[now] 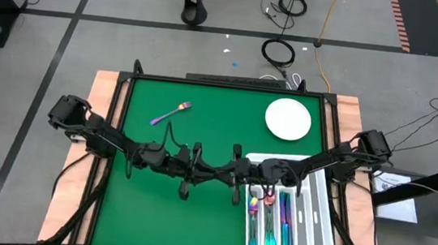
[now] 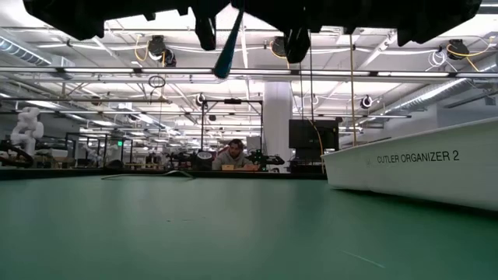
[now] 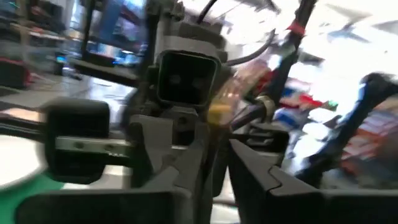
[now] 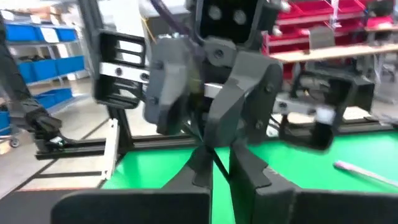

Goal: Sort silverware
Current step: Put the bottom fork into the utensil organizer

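The silverware is split three ways. Most of it lies sorted in the white tray, where I see iridescent pieces lengthwise in the compartments on the side nearer the table's middle, while the outer compartments look bare. One fork lies alone on the green mat, well apart from the tray, toward the far left of the table. A slim teal-blue piece hangs tilted in the low view, up among the dark fingers over the middle of the mat. My two arms meet there nose to nose. The left gripper and the right gripper are almost touching, just beside the tray's inner far corner. The right one's jaws are clenched tight. The left's are opening, but I cannot tell which gripper has the hanging piece. The round white plate sits beyond the tray, near the far right corner. In the low view a person sits at a bench far off in the room behind.
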You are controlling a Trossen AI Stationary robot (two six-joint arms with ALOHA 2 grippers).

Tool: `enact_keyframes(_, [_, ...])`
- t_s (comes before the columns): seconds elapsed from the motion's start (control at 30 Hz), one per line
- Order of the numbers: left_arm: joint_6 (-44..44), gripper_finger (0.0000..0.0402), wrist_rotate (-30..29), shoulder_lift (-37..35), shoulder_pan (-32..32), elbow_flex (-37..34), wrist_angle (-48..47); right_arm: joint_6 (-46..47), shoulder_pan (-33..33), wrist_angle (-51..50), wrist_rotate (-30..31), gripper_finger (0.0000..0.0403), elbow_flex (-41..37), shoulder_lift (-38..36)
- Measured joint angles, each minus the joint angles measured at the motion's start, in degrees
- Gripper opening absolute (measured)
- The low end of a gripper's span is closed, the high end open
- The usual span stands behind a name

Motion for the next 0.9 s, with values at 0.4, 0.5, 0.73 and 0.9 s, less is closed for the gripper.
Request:
enact_keyframes(0.4, [3.73,0.0154,-3.27,-11.11,0.85,0.07,-24.68,2.46,0.03,-2.12,-1.04,0.0002,0.11,-1.2])
enact_keyframes(0.5, [3.69,0.0157,-3.77,-13.82,0.94,-0.12,-30.66,3.52,0.18,-5.1,-0.44,0.0002,0.15,-2.92])
enact_keyframes(0.73, [1.97,0.0157,-6.22,-19.69,-0.64,-0.11,-44.9,6.86,0.29,-16.0,2.18,0.0001,0.15,-7.85])
enact_keyframes(0.9, [-2.64,0.0157,-18.49,-21.12,-5.42,-0.11,-56.59,14.32,0.99,-27.19,3.11,0.0001,0.15,-10.94])
